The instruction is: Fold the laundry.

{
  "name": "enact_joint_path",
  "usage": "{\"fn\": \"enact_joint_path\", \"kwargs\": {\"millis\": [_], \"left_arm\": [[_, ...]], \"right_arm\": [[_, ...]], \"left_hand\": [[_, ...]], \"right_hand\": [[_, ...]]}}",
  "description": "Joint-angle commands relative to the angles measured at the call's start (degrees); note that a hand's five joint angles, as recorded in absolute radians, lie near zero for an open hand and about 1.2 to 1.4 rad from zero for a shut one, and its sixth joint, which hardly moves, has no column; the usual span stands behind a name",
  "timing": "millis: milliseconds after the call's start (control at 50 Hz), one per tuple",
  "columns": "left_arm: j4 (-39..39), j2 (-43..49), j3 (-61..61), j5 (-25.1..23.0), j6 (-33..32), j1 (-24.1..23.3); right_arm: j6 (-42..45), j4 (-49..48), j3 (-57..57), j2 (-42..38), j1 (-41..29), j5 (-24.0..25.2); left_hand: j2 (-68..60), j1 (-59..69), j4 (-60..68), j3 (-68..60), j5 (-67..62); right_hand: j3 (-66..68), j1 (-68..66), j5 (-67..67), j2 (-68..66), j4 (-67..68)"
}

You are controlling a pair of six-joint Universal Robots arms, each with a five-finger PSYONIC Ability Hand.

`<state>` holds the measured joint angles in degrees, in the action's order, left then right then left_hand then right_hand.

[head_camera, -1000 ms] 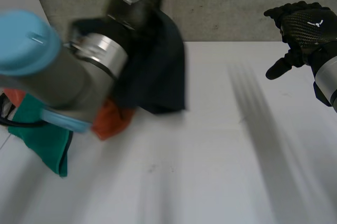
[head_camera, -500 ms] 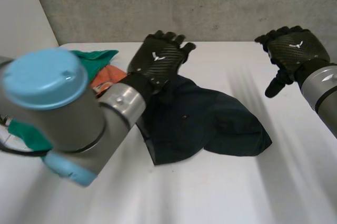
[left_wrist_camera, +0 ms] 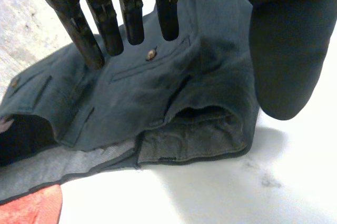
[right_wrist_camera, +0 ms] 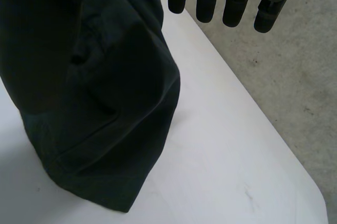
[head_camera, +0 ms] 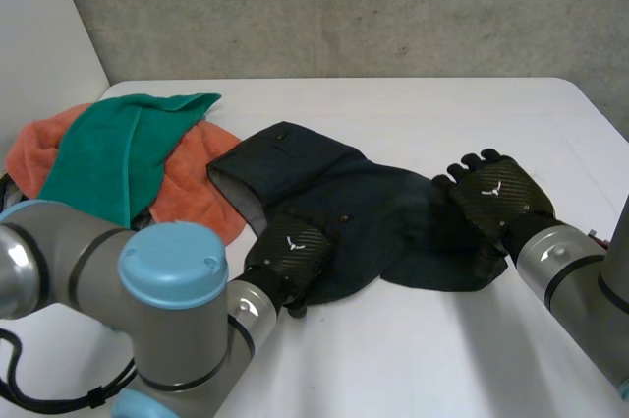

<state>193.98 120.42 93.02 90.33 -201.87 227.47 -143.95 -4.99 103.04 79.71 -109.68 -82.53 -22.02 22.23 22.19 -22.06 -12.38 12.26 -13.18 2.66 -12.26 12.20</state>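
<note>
Here, dark shorts (head_camera: 364, 211) lie crumpled mid-table (head_camera: 413, 359), long axis running side to side between the hands.
The left hand (head_camera: 292, 253) moves low over their near left edge, fingers straight. The right hand (head_camera: 496, 197), fingers also straight and holding nothing, hovers over the far right end, so each hand is nearest its own end.

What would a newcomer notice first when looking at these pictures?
A dark garment lies crumpled in the middle of the white table. The left robot hand moves low over its near edge and the right robot hand hovers over its right end, both with straight fingers. At the table's left side, a green cloth lies over an orange cloth.
</note>
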Motion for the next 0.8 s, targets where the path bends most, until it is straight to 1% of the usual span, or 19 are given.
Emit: {"fn": "enact_joint_path", "kwargs": {"millis": [20,80,100,160,200,300,380,400,440,480,540,560,580,660,680,700,740,760,800], "left_arm": [[0.08,4.55,-3.89,0.19,-0.10,0.35],[0.17,5.44,-5.22,0.11,-0.10,0.35],[0.43,5.88,-5.92,0.11,-0.10,0.35],[1.40,6.75,-6.89,0.19,-0.19,0.52],[1.84,8.25,-7.85,0.37,-0.19,0.52],[2.02,8.87,-9.09,0.90,-0.54,0.96],[3.07,5.89,-11.46,4.93,-2.03,2.89],[4.46,3.27,-12.85,7.20,-2.91,4.37],[6.66,0.97,-13.92,8.98,-3.97,6.23],[10.95,-2.62,-15.67,9.68,-5.72,9.20],[16.06,-5.27,-17.69,9.34,-7.13,10.54],[19.30,-6.67,-19.35,8.29,-7.74,10.45],[20.72,-7.30,-20.24,7.41,-7.75,10.37],[24.60,-7.83,-24.20,0.83,-6.87,9.75],[24.95,-7.31,-25.68,-1.89,-5.91,9.05],[25.04,-6.43,-26.66,-3.57,-4.69,8.18],[25.05,-4.94,-27.98,-5.33,-2.75,7.03],[25.13,-2.41,-29.46,-7.17,0.13,5.63],[25.05,0.15,-30.97,-8.94,3.48,4.31]], "right_arm": [[-0.45,-1.07,1.81,0.09,0.25,0.01],[-0.45,-1.16,2.25,0.09,0.25,0.01],[-0.45,-1.16,2.34,0.00,0.25,0.01],[-0.54,-1.16,2.87,0.00,0.43,0.01],[-0.63,-1.25,3.04,0.00,0.69,0.01],[-0.63,-1.25,3.31,0.09,1.92,0.01],[-0.63,-1.16,2.87,0.62,3.24,-0.08],[-0.63,-1.16,2.70,0.71,3.42,-0.08],[-0.63,-1.16,2.34,0.88,3.51,-0.17],[-0.71,-1.07,1.82,1.41,3.77,-0.26],[-1.06,-1.07,1.03,2.72,4.29,-0.87],[-1.33,-1.16,0.94,2.99,4.47,-1.13],[-1.76,-1.07,0.76,3.25,4.65,-1.49],[-5.27,-0.98,-0.12,4.74,5.61,-2.54],[-5.72,-0.98,-0.12,4.92,5.88,-2.54],[-6.25,-0.98,-0.21,5.27,6.14,-2.54],[-7.30,-1.07,-0.21,5.98,7.28,-2.54],[-7.57,-1.07,-0.21,6.15,7.72,-2.54],[-8.01,-1.07,-0.21,6.51,9.12,-2.63]], "left_hand": [[-13.36,13.15,13.19,-13.32,-13.00],[-23.48,23.28,23.32,-23.45,-23.13],[-29.51,29.30,29.35,-29.48,-29.16],[-41.47,41.27,41.31,-41.44,-41.12],[-57.59,57.38,57.42,-57.56,-57.23],[-57.98,57.77,57.81,-57.94,-57.62],[-57.98,57.77,57.81,-57.94,-57.62],[-57.98,57.77,57.81,-57.94,-57.62],[-57.98,57.77,57.81,-57.94,-57.62],[-57.98,57.77,57.81,-57.94,-57.62],[-57.98,57.77,57.81,-57.94,-57.62],[-57.98,57.77,57.81,-57.94,-57.62],[-57.98,57.77,57.81,-57.94,-57.62],[-57.98,57.77,57.81,-57.94,-57.62],[-57.98,57.77,57.81,-57.94,-57.62],[-57.98,57.77,57.81,-57.94,-57.62],[-57.98,57.77,57.81,-57.94,-57.62],[-57.98,57.77,57.81,-57.94,-57.62],[-57.98,57.77,57.81,-57.94,-57.62]], "right_hand": [[-2.26,3.18,-2.66,2.26,-2.20],[-2.26,3.18,-2.66,2.26,-2.20],[-2.26,3.18,-2.66,2.26,-2.20],[-2.26,3.18,-2.66,2.26,-2.20],[-2.26,3.18,-2.66,2.26,-2.20],[-2.26,3.18,-2.66,2.26,-2.20],[-2.26,3.18,-2.66,2.26,-2.20],[-2.26,3.18,-2.66,2.26,-2.20],[-2.26,3.18,-2.66,2.26,-2.20],[-2.26,3.18,-2.66,2.26,-2.20],[-2.26,3.18,-2.66,2.26,-2.20],[-2.26,3.18,-2.66,2.26,-2.20],[-2.26,3.18,-2.66,2.26,-2.20],[-2.26,3.18,-2.66,2.26,-2.20],[-2.26,3.18,-2.66,2.26,-2.20],[-2.26,3.18,-2.66,2.26,-2.20],[-2.26,3.18,-2.66,2.26,-2.20],[-2.26,3.18,-2.66,2.26,-2.20],[-2.26,3.18,-2.66,2.26,-2.20]]}}
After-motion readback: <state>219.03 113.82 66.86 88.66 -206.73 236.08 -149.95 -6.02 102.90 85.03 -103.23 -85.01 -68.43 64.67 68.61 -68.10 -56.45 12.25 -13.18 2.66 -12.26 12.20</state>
